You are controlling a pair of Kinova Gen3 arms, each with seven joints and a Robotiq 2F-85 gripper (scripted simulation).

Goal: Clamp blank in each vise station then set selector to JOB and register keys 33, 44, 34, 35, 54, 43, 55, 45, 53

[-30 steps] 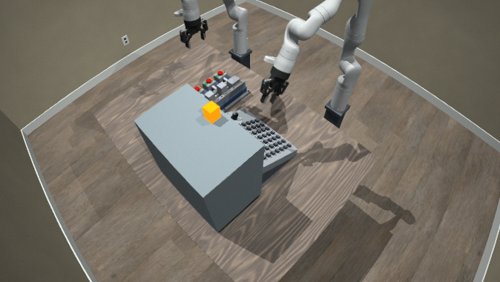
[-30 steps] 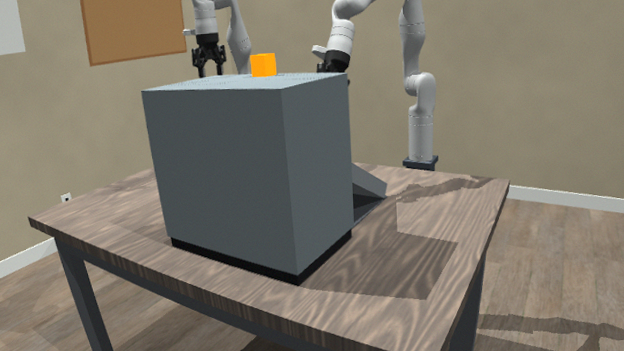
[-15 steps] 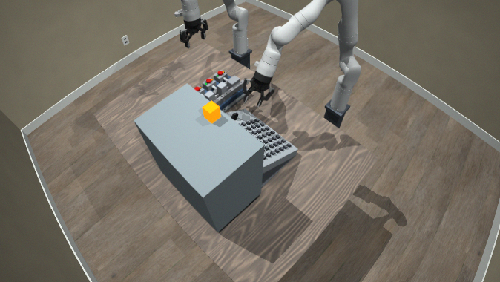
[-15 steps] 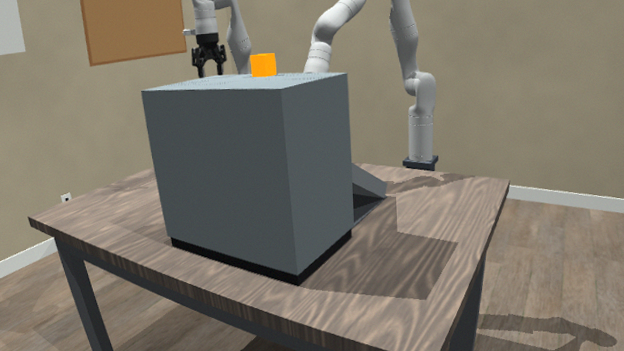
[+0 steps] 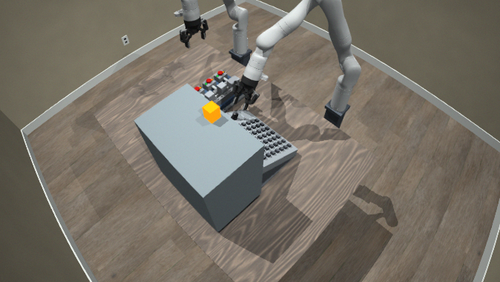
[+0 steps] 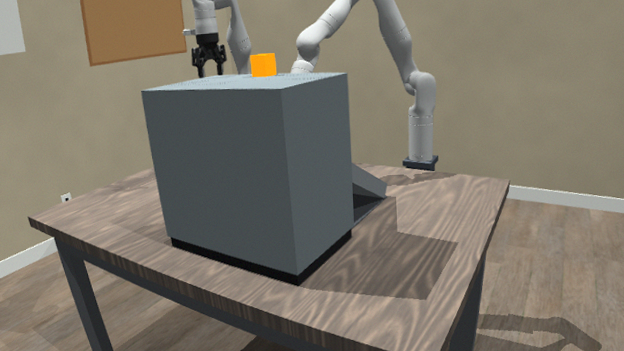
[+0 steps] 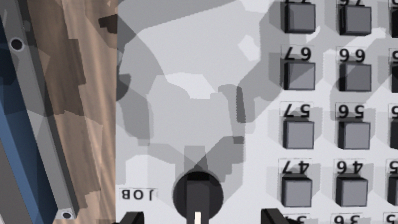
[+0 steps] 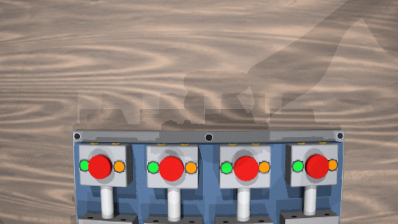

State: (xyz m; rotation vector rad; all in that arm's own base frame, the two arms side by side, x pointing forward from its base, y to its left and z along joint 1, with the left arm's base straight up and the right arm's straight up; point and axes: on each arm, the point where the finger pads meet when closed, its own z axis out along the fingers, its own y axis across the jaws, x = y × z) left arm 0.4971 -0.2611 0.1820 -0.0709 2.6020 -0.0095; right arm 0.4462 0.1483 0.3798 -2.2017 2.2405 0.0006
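Observation:
The black selector (image 5: 234,116) (image 7: 198,195) has its white mark toward the bottom of the left wrist view, with JOB printed to its left; TEACH is out of view. My left gripper (image 5: 242,104) (image 7: 201,217) is part open above the selector, its fingertips on either side of it in the wrist view, holding nothing. Number keys (image 7: 299,135) stand right of it. My right gripper (image 5: 196,41) (image 6: 210,73) is open, empty and high. The right wrist view shows several red valve knobs (image 8: 171,168), each between a green and an orange lamp. The jaws are cut off; blanks cannot be made out.
The amber lamp (image 5: 211,112) (image 6: 263,65) glows on top of the tall grey cabinet (image 5: 185,148) (image 6: 224,164), which stands behind the sloping key panel (image 5: 280,159). The blue vise base (image 8: 137,200) sits beside the panel, with a grey rail (image 8: 250,136) along its edge.

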